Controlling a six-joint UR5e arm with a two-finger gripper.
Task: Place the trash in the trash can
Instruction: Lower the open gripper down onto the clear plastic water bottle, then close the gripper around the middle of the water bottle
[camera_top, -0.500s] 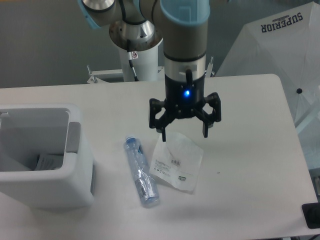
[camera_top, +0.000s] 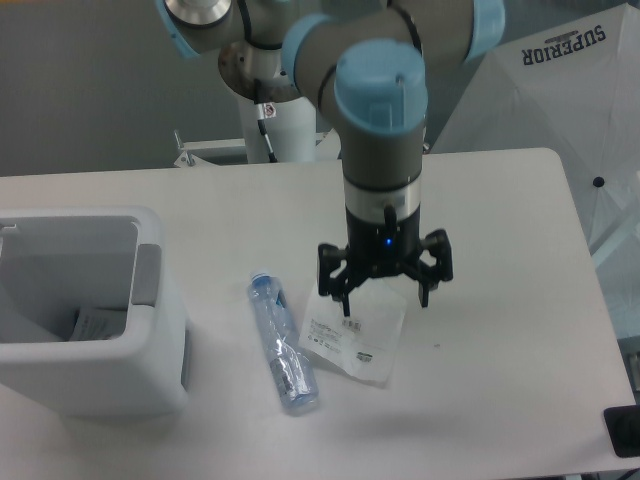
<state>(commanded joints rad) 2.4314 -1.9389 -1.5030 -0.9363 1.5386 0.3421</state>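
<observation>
The gripper (camera_top: 384, 298) points down at a tilt with its two black fingers spread wide apart, a blue light glowing on its body just above them. Directly under it lies the flat crinkled plastic bag (camera_top: 352, 338), whose far edge appears between the fingertips; the tips are well above it, not touching it. Just to the left of the gripper, beside the bag, the crushed bluish bottle (camera_top: 281, 343) lies lengthwise on the white table (camera_top: 500, 300). Well to the left stands the white trash can (camera_top: 95, 385), its grey panel on the rim facing the gripper, with a piece of paper visible inside.
</observation>
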